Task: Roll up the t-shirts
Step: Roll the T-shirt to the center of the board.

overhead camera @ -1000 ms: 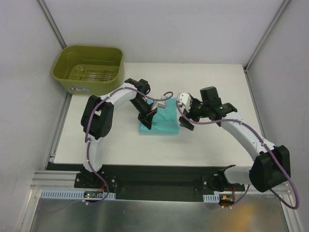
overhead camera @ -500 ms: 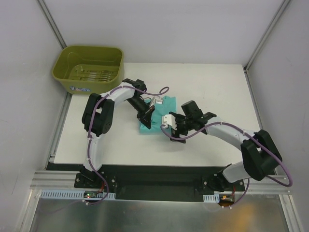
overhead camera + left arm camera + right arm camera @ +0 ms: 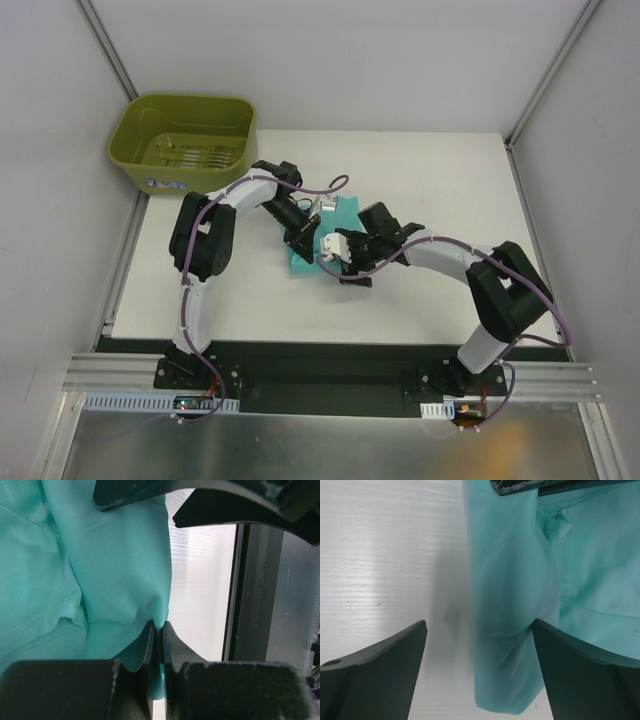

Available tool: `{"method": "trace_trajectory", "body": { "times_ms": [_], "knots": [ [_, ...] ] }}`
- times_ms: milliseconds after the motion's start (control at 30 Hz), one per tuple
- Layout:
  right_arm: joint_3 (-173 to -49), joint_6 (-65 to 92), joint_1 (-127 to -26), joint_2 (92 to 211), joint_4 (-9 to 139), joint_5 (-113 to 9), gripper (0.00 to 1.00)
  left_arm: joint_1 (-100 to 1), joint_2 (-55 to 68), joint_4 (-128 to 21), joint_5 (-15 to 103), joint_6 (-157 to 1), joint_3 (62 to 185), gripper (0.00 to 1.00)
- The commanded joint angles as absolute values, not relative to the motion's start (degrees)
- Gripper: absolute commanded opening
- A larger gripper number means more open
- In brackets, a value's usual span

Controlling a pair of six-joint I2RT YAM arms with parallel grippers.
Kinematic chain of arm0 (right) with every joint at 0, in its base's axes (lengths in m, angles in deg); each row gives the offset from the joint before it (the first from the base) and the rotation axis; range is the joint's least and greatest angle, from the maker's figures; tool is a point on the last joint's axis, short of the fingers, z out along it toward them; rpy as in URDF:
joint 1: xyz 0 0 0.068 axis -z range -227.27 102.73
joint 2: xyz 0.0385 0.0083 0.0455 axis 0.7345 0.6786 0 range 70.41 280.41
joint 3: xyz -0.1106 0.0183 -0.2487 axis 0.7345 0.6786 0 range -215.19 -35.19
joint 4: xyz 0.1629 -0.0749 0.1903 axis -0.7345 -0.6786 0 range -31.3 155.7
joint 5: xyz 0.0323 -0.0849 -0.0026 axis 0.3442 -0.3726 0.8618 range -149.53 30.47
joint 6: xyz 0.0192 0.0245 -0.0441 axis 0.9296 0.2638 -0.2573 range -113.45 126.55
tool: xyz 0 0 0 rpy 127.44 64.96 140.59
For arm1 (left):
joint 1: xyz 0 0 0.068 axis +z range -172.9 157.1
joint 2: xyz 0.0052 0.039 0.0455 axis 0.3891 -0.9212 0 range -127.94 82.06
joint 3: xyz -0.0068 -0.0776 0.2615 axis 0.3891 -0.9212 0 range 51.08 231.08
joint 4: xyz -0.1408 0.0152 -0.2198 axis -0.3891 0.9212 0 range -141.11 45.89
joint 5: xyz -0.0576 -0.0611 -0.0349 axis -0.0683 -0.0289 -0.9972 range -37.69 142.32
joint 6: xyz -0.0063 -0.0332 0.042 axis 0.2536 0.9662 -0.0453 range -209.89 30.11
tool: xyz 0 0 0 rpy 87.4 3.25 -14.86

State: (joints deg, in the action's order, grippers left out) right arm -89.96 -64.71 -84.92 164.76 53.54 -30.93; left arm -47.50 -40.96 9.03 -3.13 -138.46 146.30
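The teal t-shirt (image 3: 345, 213) is lying bunched on the white tabletop (image 3: 450, 180), a little toward 9 o'clock from the middle, with both arms crowding over it in the top view. The left gripper (image 3: 304, 244) is reaching down at the shirt's 8 o'clock side. In the left wrist view this gripper (image 3: 159, 628) is pinching a thin fold of the t-shirt (image 3: 115, 565), its jaws pressed together on the fabric, which is rising in soft creases toward 10 o'clock. The right gripper (image 3: 333, 263) is sitting at the shirt's 6 o'clock edge, just beside the left one. In the right wrist view it (image 3: 480, 635) is standing wide open, its dark fingers (image 3: 385, 665) straddling the rounded edge of the t-shirt (image 3: 520, 580), with bare tabletop showing on one side. The olive tub (image 3: 180, 140) is standing well apart, at 10 o'clock from the shirt, at the tabletop's far corner.
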Motion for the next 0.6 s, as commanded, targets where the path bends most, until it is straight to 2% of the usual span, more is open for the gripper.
{"method": "trace_trajectory", "body": {
  "times_ms": [0, 33, 67, 133, 167, 200, 267, 333, 467, 567],
  "knots": [
    [-93.02, -66.13, -85.32, 166.91, 54.71, -30.87, 0.83, -46.37, -40.38, 10.06, -5.87, -140.16, 146.10, 0.00],
    [-93.46, -65.70, -85.32, 167.26, 54.02, -31.14, 0.77, -46.28, -40.03, 10.06, -5.35, -140.59, 145.57, 0.00],
    [-95.21, -65.69, -85.32, 168.22, 52.97, -31.05, 0.61, -46.28, -39.59, 10.06, -5.08, -140.86, 145.04, 0.00],
    [-97.76, -64.82, -85.24, 169.37, 50.16, -30.88, 0.43, -45.93, -38.53, 9.97, -4.99, -140.86, 143.38, 0.00],
    [-99.08, -63.25, -84.80, 170.07, 47.01, -30.53, 0.31, -45.75, -38.18, 10.06, -4.73, -140.86, 142.85, 0.02],
    [-101.96, -62.54, -84.62, 171.30, 45.24, -30.00, 0.26, -45.49, -37.39, 9.97, -4.55, -140.86, 141.54, 0.11],
    [-104.09, -60.87, -83.92, 172.45, 40.93, -28.33, 0.21, -45.31, -35.55, 9.10, -3.94, -140.69, 139.86, 0.24],
    [-107.52, -59.98, -83.39, 174.20, 36.90, -26.57, 0.20, -45.23, -33.70, 7.08, -3.85, -140.60, 136.17, 0.33],
    [-111.30, -58.58, -83.04, 176.75, 32.92, -25.78, 0.20, -45.23, -30.71, 0.76, -2.97, -138.85, 132.56, 0.45],
    [-114.12, -56.73, -82.78, 178.78, 30.02, -25.16, 0.20, -45.23, -30.27, -0.66, -2.53, -136.91, 132.56, 0.47]
  ]
}}
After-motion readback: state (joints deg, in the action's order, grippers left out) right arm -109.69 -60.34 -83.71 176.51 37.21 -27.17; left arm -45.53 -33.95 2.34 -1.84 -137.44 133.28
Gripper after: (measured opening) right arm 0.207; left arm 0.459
